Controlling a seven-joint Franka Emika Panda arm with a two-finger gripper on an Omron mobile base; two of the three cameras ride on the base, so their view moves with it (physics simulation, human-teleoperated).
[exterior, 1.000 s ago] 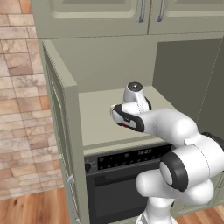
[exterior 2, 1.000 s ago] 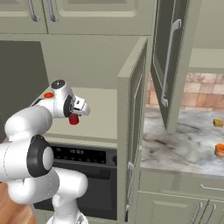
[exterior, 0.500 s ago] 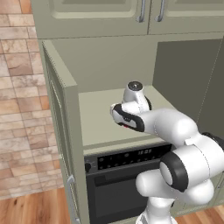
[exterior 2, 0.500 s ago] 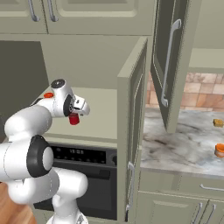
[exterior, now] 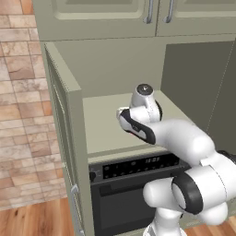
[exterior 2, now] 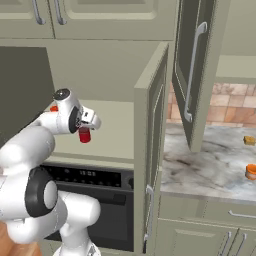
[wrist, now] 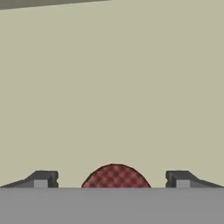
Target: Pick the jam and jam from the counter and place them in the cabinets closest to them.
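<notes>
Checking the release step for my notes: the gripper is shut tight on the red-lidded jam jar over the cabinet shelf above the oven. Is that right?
Not quite. The gripper is open, not shut: in the hand view its fingertips stand wide apart, clear of the red-lidded jam jar between them. The rest holds: the jar is at the cabinet shelf above the oven.

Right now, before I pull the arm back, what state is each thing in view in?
gripper: open, fingers apart either side of the jar.
jam jar: upright on the cabinet shelf, under the gripper, not clamped.
lower cabinet door: swung open.
upper cabinet door: swung open over the counter.
top cabinets: shut.
orange item: standing on the counter.
</notes>
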